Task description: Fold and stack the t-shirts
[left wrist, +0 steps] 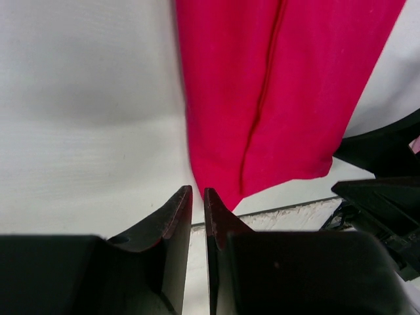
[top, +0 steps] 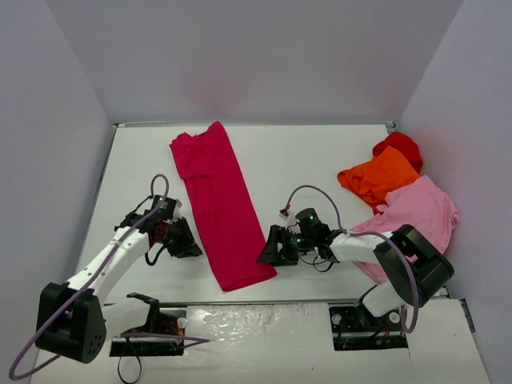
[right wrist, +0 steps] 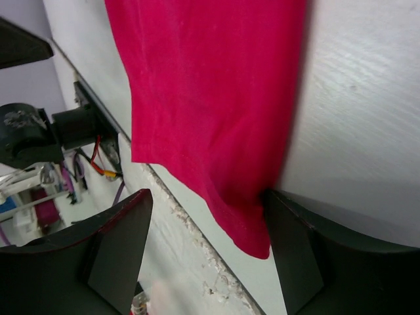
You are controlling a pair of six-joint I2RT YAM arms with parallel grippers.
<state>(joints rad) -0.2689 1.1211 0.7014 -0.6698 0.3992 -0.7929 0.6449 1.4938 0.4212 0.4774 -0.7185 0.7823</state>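
Note:
The crimson-magenta t-shirt [top: 220,208] lies folded into a long narrow strip, running from the back of the table toward its front edge. My left gripper [top: 194,249] sits just left of the strip's near part. In the left wrist view [left wrist: 197,193] its jaws are nearly closed and empty, with the shirt's near corner [left wrist: 275,98] just ahead. My right gripper [top: 266,256] is at the strip's near right corner. In the right wrist view [right wrist: 209,197] it is open wide, low over the shirt's corner [right wrist: 216,111], and one finger [right wrist: 289,236] touches the cloth's edge.
An orange shirt [top: 380,178], a bright red one [top: 400,146] and a light pink one [top: 416,212] lie bunched at the right, the pink one partly under my right arm. Grey walls enclose the white table [top: 304,160]. The table's front edge [right wrist: 177,210] is close by.

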